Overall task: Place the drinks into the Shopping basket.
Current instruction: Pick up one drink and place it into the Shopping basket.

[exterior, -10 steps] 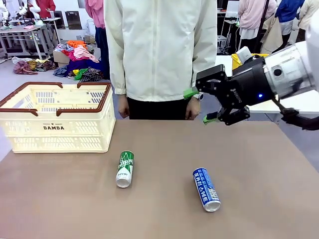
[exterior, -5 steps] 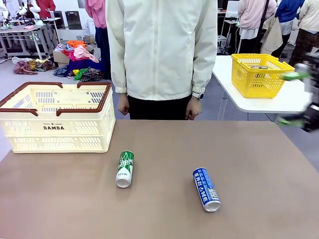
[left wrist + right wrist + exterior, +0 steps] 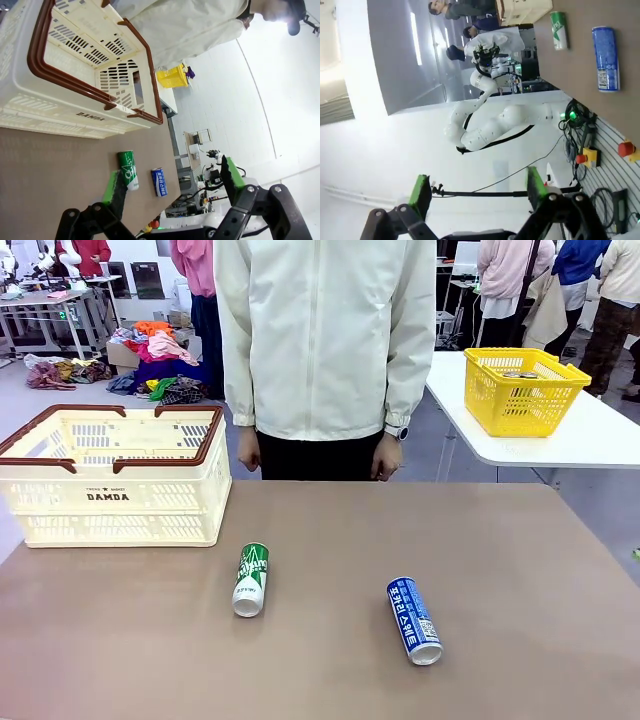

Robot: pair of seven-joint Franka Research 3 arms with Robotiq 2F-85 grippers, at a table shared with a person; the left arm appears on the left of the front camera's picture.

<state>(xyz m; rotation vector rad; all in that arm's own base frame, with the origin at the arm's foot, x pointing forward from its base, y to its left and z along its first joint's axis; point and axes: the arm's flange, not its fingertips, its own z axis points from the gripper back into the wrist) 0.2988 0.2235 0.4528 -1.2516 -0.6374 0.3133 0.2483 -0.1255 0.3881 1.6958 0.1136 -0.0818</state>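
Observation:
Two drinks lie on their sides on the brown table: a green-and-white can (image 3: 250, 580) left of centre and a blue can (image 3: 414, 619) with white lettering to its right. The cream Shopping basket (image 3: 110, 502) with brown rim stands at the table's far left. My left gripper (image 3: 172, 182) hangs open and empty, high above the table, pointing nearly level, with the basket (image 3: 75, 75), the green-and-white can (image 3: 129, 170) and the blue can (image 3: 159, 181) in its view. My right gripper (image 3: 477, 192) is open and empty, well away from both cans (image 3: 559, 30) (image 3: 606, 58).
A person in a cream jacket (image 3: 320, 340) stands at the far edge, hands down at their sides. A small yellow basket (image 3: 523, 390) sits on a white table at back right. The right wrist view shows a white robot arm (image 3: 485, 120) beside the table.
My right arm, which reached over the table's far right a second ago, has pulled away to the right and left the front view. Cans and basket have not moved.

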